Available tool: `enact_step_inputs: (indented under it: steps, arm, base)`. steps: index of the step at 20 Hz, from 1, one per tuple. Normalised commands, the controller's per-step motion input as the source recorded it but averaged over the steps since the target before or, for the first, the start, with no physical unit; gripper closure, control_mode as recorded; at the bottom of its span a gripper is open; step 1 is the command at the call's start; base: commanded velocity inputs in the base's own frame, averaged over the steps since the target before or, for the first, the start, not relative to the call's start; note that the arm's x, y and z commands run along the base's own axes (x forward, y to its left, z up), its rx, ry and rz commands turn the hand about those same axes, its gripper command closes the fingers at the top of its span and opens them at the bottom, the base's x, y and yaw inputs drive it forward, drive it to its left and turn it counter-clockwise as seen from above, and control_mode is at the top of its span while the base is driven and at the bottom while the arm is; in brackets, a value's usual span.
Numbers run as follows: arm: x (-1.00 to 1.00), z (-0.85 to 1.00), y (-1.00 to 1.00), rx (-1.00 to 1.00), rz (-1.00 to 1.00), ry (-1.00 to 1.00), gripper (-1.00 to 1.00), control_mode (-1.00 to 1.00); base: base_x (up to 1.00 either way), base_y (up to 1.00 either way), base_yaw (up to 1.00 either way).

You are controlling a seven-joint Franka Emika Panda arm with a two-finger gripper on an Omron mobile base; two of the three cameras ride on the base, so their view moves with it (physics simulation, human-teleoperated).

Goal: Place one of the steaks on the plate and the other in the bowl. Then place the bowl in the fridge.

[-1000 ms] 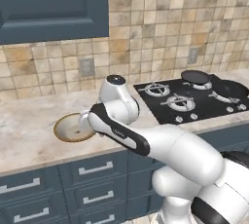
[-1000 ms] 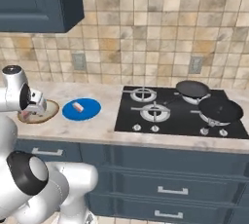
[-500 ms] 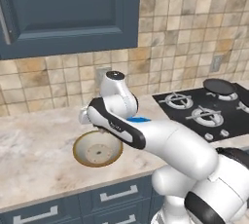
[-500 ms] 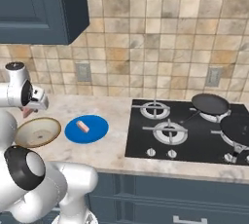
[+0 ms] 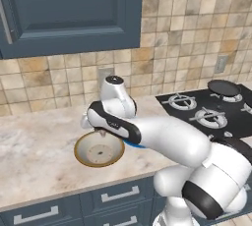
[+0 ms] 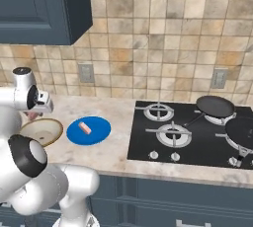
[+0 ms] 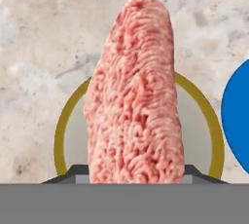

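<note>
The end effector [image 7: 133,177] gripped a steak [image 7: 133,96] above the bowl [image 7: 61,135], left of the plate [image 6: 89,131] bearing the other steak [image 6: 85,128].

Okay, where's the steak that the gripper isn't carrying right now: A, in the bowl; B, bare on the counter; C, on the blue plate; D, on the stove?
C: in the right base view a small pink steak lies on the blue plate, beside the bowl.

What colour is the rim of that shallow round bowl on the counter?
Tan-brown rim around a pale cream-grey inside; the shallow round bowl shows best in the left base view.
</note>
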Motion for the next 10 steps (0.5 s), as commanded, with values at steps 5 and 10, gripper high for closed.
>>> enact_step_inputs:
  steps: [5, 10]
  arm:
    - [0.0, -0.66, 0.0, -0.07, 0.02, -0.01, 1.0, -1.0]
    - [0.0, -0.58, 0.0, 0.0, 0.0, 0.0, 1.0, -1.0]
  base:
    - [0.0, 0.0, 0.0]
    - [0.0, 0.0, 0.0]
